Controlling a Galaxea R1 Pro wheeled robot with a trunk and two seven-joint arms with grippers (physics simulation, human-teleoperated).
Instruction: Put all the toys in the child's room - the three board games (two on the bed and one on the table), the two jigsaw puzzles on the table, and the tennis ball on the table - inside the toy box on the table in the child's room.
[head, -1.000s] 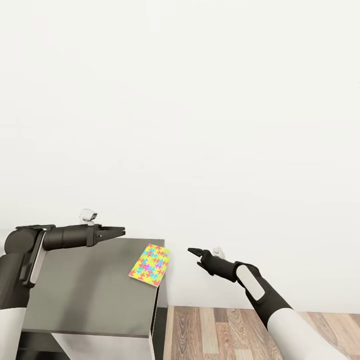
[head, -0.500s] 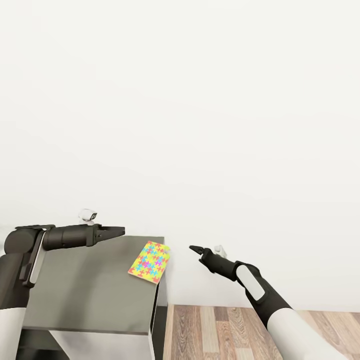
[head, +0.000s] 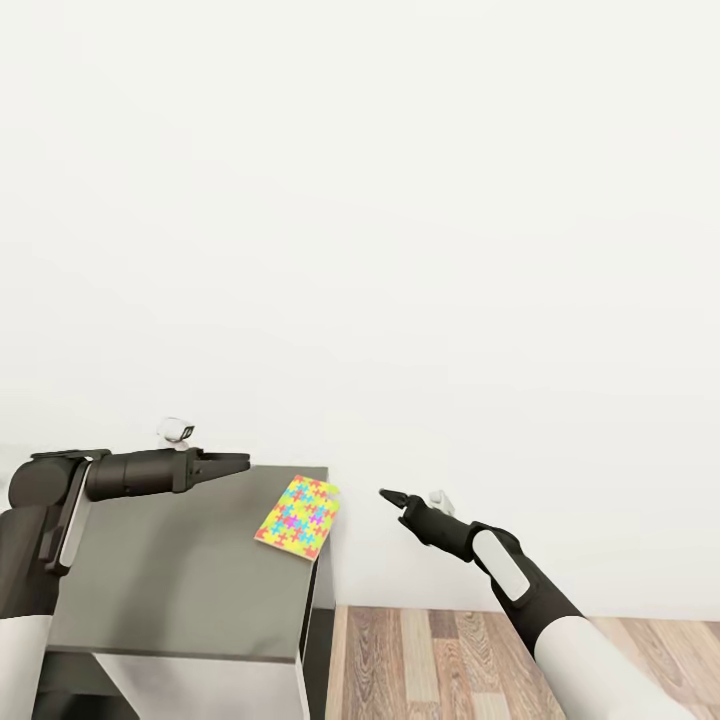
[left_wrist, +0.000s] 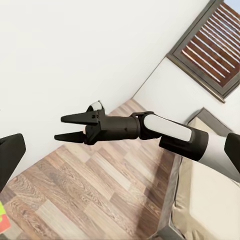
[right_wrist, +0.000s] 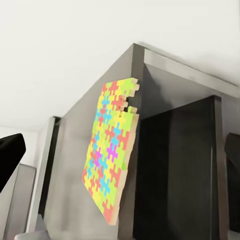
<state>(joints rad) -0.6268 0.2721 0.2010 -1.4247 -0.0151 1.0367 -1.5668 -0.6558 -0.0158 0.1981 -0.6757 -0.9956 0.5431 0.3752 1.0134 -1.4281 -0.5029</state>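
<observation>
One jigsaw puzzle, a flat board of yellow, pink, green and blue pieces, lies on a dark grey cabinet top, its corner slightly over the right edge. The right wrist view looks at the jigsaw puzzle from the side. My left gripper hovers open over the cabinet's back, left of the puzzle. To the right of the cabinet my right gripper is open above the floor and points at the puzzle; the left wrist view shows the right gripper empty. The toy box, board games, tennis ball and table are out of view.
A bare white wall stands close behind the cabinet. Wood floor runs to the cabinet's right. In the left wrist view a beige bed mattress and a slatted window lie beyond my right arm.
The whole picture has shifted a little, so the cabinet and puzzle sit slightly higher in it. Both arms keep their pose and both grippers stay open.
</observation>
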